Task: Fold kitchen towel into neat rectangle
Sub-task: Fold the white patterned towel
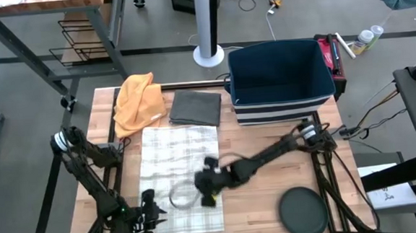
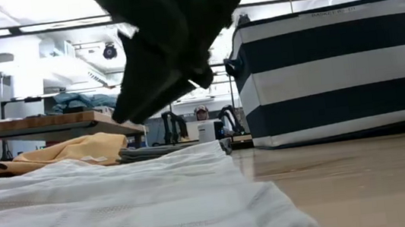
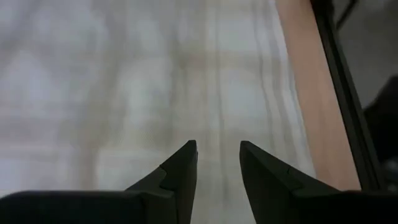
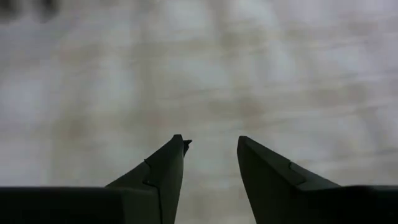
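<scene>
I am looking down on a wooden table [image 1: 257, 214] where the kitchen towel [image 1: 178, 158], pale with a faint plaid, is lying spread flat and mostly unfolded along the left-centre, so I judge the folding is barely begun and every fold is still left to make. From the high view I am seeing my left gripper [image 1: 151, 220] at the towel's near left corner and my right gripper [image 1: 210, 196] over its near right edge. That view is also showing the striped bin [image 1: 278, 80], the orange cloth [image 1: 136, 99], a folded grey cloth [image 1: 195, 107] and a dark round lid [image 1: 303, 212]. The wrist views are adding what it hides: left gripper [image 3: 217, 158] and right gripper [image 4: 210, 152] are both parted, empty, hovering just above the fabric. The low view is showing the towel's edge lying flat on the table.
</scene>
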You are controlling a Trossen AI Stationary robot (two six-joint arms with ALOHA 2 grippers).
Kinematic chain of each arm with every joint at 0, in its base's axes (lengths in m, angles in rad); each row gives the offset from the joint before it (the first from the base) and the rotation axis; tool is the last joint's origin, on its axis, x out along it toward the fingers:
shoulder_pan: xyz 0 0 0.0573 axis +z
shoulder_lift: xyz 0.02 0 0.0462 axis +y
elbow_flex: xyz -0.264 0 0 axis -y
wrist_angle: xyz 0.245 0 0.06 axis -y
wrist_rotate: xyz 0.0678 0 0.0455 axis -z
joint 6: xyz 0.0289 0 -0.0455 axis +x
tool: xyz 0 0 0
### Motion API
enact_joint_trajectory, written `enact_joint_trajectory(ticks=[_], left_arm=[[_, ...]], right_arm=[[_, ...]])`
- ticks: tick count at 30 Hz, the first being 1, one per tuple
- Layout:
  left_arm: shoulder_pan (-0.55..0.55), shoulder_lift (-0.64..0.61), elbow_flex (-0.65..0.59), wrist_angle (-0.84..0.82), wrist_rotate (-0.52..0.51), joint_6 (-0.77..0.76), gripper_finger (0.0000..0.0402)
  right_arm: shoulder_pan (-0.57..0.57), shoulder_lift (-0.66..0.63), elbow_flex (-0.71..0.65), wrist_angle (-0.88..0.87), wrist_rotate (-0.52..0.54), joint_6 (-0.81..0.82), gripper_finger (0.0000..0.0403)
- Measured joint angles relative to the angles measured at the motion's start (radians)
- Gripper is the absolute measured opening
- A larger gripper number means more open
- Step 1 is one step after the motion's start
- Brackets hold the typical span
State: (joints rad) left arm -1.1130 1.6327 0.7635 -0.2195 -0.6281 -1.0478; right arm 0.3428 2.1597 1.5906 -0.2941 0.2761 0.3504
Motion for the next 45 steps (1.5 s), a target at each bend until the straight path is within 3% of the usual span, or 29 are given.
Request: enact_joint_trajectory(ticks=[8,19,26,33,38,45], left_arm=[[-0.025,0.039,0.007,0.007,0.069,-0.047,0.0114],[-0.012,0.003,0.009,-0.008,0.047,-0.009,0.0114],[0.001,0.017,0.006,0.000,-0.011,0.000,0.0114],[0.014,0.111,0.006,0.146,0.003,0.064,0.0114],[0.015,0.189,0.028,0.246,0.047,0.093,0.0114],[-0.017,0.191,0.090,0.180,0.103,0.131,0.0114]], right_arm=[[0.134,0.053,0.000,-0.073,-0.020,0.069,0.0158],[0.129,-0.014,-0.002,-0.501,0.095,0.088,0.0145],[0.165,-0.056,-0.001,-0.387,0.118,0.179,0.0136],[0.235,0.001,-0.002,-0.242,0.107,0.267,0.0140],[0.259,0.036,-0.007,-0.277,0.087,0.347,0.0146],[0.257,0.027,-0.005,-0.399,0.064,0.396,0.0139]])
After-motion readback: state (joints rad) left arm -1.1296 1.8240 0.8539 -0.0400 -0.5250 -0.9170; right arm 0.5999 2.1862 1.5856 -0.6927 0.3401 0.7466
